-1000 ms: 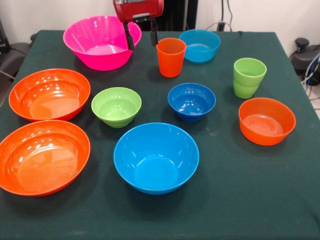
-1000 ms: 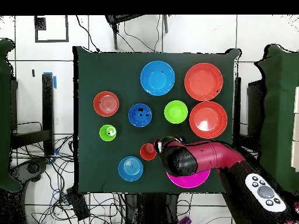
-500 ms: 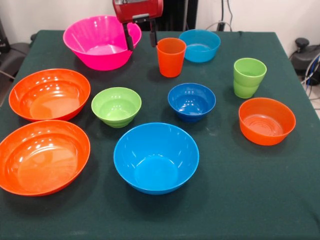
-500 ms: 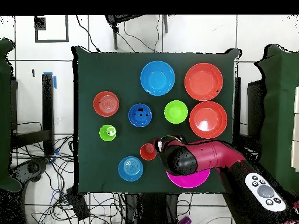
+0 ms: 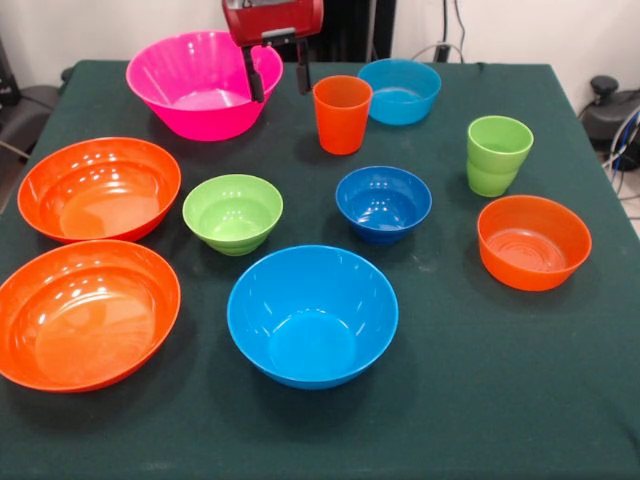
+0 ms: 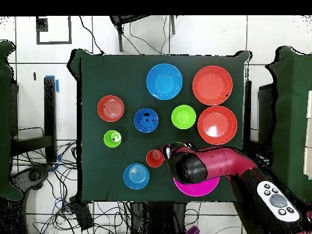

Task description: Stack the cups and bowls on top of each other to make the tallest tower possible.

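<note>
Surface: a table [image 5: 470, 400] under a dark green cloth, standing on a pale tiled floor [image 6: 36, 79]. The overhead view shows loose black cables [image 6: 55, 201] on the floor at the robot's end, which the front view leaves out.

Contents, front view, left to right. Two large orange bowls sit at the left edge, one nearer the camera [image 5: 85, 312] and one just behind it [image 5: 98, 188], rims close together. The large pink bowl [image 5: 195, 85] stands at the far left corner. A small lime green bowl [image 5: 233, 212] sits right of the orange pair. The large blue bowl [image 5: 312, 315] is centre front. The orange cup [image 5: 342, 114] stands upright right of the pink bowl, with a light blue bowl [image 5: 400, 90] beside it further right. A dark blue bowl [image 5: 383, 203] is mid-table. A lime green cup stands near the right edge. A small orange bowl [image 5: 533, 241] lies in front of it. All vessels are glossy, upright and apart; no tower is built.

Gripper [image 5: 273, 68]: fingers spread and empty, hanging above the gap between the pink bowl's rim and the orange cup, touching neither. In the overhead view the arm [image 6: 213, 164] covers much of the pink bowl, which the front view shows whole.
</note>
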`<state>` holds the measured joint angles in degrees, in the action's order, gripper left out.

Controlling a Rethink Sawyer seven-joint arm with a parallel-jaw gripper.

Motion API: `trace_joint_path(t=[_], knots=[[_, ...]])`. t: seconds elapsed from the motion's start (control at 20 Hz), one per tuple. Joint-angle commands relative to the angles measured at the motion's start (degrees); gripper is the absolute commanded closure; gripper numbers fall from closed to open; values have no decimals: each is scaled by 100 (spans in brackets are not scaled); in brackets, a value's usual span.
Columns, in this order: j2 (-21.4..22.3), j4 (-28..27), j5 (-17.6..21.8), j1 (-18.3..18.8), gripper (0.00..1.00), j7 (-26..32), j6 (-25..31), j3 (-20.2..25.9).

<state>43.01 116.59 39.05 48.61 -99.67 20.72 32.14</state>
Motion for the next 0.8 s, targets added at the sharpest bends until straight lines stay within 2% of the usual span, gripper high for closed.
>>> trace_joint_path(t=[0.05,0.1,0.35,0.45,0.8], knots=[[-91,-316,497,55,0,726,644,-92],[-79,-314,482,107,0,809,694,-48],[613,-5,-151,575,0,1360,1361,484],[793,79,-281,705,0,1445,1517,639],[789,78,-100,1166,0,1530,1675,967]])
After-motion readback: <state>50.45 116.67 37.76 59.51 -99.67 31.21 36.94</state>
